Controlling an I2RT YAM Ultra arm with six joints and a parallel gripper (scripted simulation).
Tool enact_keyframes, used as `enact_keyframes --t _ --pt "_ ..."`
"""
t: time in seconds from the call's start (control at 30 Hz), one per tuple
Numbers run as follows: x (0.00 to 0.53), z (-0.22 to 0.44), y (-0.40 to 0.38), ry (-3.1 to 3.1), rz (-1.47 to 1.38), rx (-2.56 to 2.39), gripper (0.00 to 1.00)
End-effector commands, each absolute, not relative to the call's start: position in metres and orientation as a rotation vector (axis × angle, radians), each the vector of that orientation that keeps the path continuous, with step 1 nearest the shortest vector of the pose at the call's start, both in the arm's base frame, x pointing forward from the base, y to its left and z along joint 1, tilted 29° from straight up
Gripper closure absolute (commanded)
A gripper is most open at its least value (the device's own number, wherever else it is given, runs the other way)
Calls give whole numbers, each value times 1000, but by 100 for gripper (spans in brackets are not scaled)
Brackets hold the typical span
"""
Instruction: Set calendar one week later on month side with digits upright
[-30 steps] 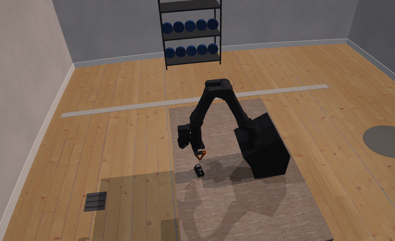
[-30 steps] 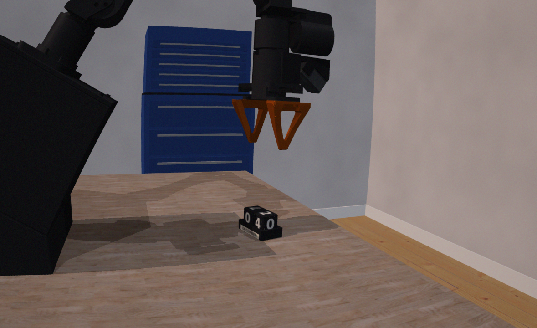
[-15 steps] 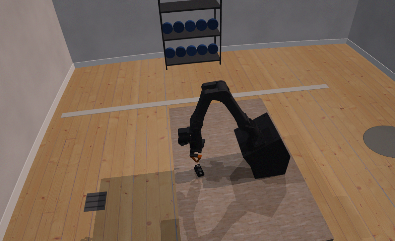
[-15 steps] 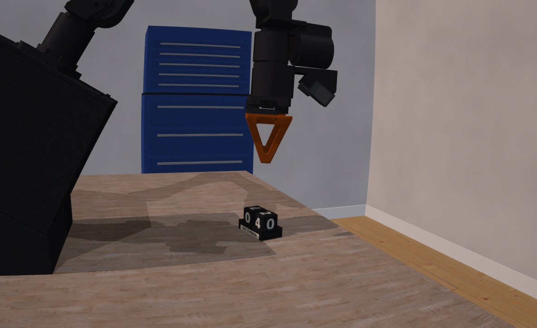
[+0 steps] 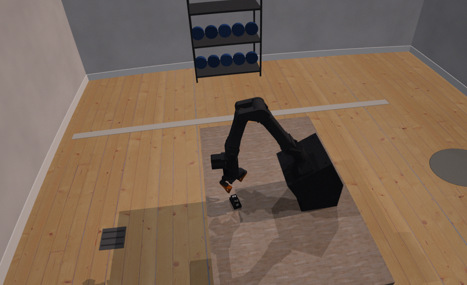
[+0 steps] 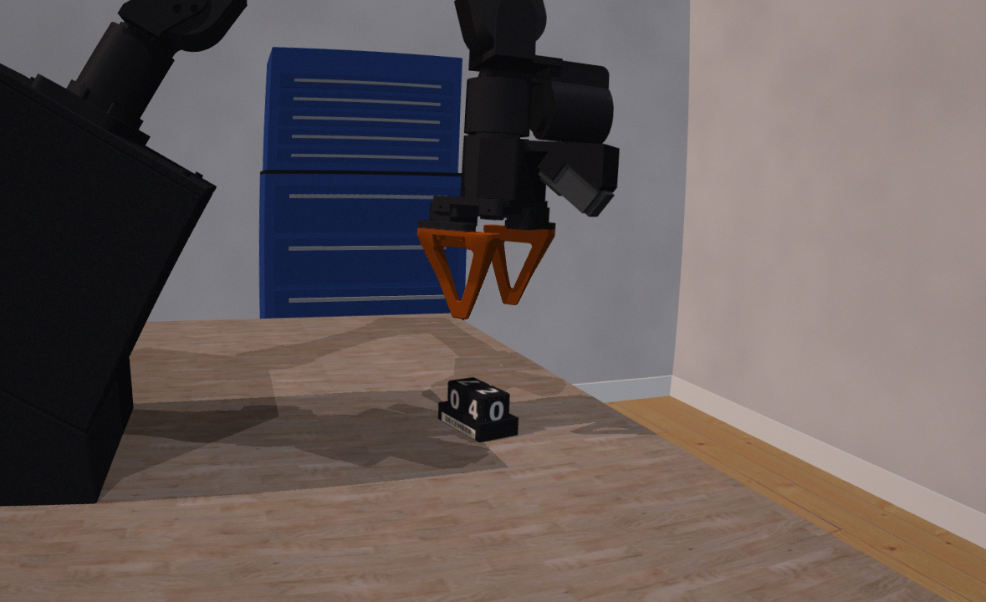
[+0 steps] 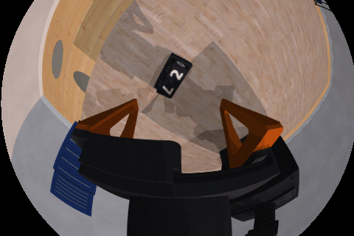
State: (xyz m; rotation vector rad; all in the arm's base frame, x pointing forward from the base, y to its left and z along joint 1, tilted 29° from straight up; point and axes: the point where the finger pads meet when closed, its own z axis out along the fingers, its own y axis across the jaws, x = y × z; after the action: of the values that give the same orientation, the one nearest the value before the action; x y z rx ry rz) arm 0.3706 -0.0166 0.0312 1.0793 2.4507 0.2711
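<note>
The calendar (image 5: 235, 201) (image 6: 477, 411) (image 7: 173, 75) is a small black tray holding two black cubes side by side, flat on the wooden table (image 5: 281, 240) (image 6: 406, 523). In the exterior view the side with the white label strip (image 6: 457, 424) reads 0 then 4. The end face of the right cube (image 6: 496, 410) shows 0. The cubes' top faces show a 7 and a 2. My gripper (image 5: 233, 183) (image 6: 485, 307) (image 7: 178, 105) has orange fingers. It is open and empty. It hangs well above the calendar and touches nothing.
The arm's black base box (image 5: 309, 173) (image 6: 39, 299) stands on the table to the calendar's side. The calendar lies close to the table's edge (image 5: 205, 212). A blue drawer cabinet (image 6: 357, 186) and a shelf rack (image 5: 224, 38) stand off the table.
</note>
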Motion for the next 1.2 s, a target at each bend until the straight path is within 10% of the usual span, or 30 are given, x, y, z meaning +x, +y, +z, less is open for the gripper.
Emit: enact_keyframes --t 0.0,0.53,0.57,1.17 --pt "377 35 -17 2330 341 1291 0" --pt "382 24 -17 2112 444 1677 0" --pt "382 24 -17 2112 444 1677 55" --pt "382 24 -17 2112 444 1677 55"
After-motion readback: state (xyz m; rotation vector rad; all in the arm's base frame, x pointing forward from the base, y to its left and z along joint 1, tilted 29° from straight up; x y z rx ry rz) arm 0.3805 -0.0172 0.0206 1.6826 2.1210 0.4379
